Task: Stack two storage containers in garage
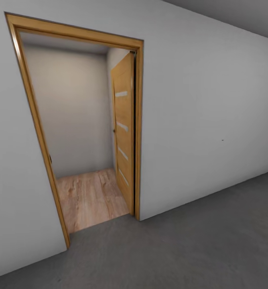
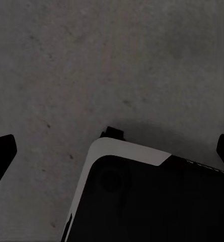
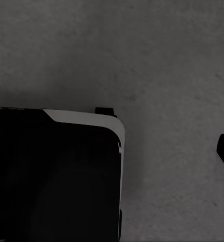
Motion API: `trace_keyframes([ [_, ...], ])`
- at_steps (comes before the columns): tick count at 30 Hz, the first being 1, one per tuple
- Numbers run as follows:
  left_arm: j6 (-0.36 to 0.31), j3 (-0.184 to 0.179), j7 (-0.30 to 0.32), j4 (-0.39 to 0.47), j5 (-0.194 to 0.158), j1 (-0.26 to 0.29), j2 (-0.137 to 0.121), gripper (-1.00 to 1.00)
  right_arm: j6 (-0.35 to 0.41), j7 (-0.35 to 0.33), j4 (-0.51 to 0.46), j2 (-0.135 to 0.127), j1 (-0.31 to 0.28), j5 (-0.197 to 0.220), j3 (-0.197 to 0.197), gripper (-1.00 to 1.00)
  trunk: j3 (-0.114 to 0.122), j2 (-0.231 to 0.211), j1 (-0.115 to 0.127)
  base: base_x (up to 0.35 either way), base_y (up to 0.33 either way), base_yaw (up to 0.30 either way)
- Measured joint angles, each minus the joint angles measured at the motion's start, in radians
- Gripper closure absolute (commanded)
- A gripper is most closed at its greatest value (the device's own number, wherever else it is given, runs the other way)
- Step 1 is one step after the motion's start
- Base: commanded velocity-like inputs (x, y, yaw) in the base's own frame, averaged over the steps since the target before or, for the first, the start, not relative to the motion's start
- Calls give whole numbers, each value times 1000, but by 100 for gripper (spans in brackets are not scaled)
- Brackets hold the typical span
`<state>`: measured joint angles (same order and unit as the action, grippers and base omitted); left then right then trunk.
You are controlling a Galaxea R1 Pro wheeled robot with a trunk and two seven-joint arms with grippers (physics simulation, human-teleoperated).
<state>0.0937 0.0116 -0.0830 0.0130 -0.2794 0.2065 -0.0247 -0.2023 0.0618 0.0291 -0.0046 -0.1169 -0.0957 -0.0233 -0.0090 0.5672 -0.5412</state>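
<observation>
Open wooden door (image 1: 124,132) faces the grey floor (image 1: 198,245), wood planks (image 1: 90,196) beyond

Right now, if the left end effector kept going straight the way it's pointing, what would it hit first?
Probably the dark grey floor: the left end effector points down at it, fingers spread and empty, beside the robot's own base.

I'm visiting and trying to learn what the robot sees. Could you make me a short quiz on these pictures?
1. True or false: the wooden door stands open.
2. Which flooring lies beyond the doorway? A) dark grey concrete B) light wood planks C) red carpet
3. Fill in: in both wrist views, the surface below is the dark grey ____.

Key:
1. True; it is swung inward against the far room's wall.
2. B; the grey flooring is on the robot's side.
3. floor; a black, pale-edged part of the robot sits over it.
</observation>
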Motion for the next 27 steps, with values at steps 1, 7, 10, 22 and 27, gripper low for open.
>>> trace_keyframes([
  [1,0,0,0,0,0,0,0,-100,0,0,0,0,0,0,0,-100,0,0,0,320,0,0],
  [7,0,0,0,0,0,0,0,-100,0,0,0,0,0,0,0,-100,0,0,0,320,0,0],
  [10,0,0,0,0,0,0,0,-100,0,0,0,0,0,0,0,-100,0,0,0,320,0,0],
  [22,3,0,0,0,0,0,-1,-100,0,0,0,0,0,0,0,-100,0,0,0,320,0,0],
  [27,4,2,0,0,-1,0,-1,-100,0,1,0,0,0,0,0,-100,0,0,0,320,0,14],
])
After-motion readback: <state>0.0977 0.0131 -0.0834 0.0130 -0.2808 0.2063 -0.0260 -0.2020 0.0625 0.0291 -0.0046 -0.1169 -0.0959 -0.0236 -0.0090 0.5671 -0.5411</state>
